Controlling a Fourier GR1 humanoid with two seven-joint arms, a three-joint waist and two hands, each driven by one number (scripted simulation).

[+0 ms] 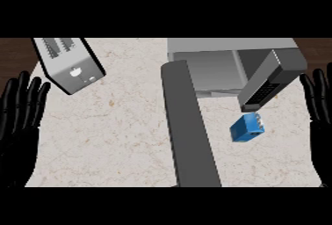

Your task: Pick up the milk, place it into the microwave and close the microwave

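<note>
The microwave (220,70) is seen at the counter's (117,140) far side with its door (188,127) swung open toward the viewer; nothing is seen inside. The blue milk carton (247,128) lies on the counter just before it. The left hand (19,114) and right hand (319,101) are held open at the edges, fingers straight. A toaster (68,61) is placed far left.

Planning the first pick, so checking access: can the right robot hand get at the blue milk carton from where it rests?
Probably yes. The right robot hand rests open at the right edge, and only bare counter lies between it and the milk carton, which stands just below the microwave's control panel.
</note>
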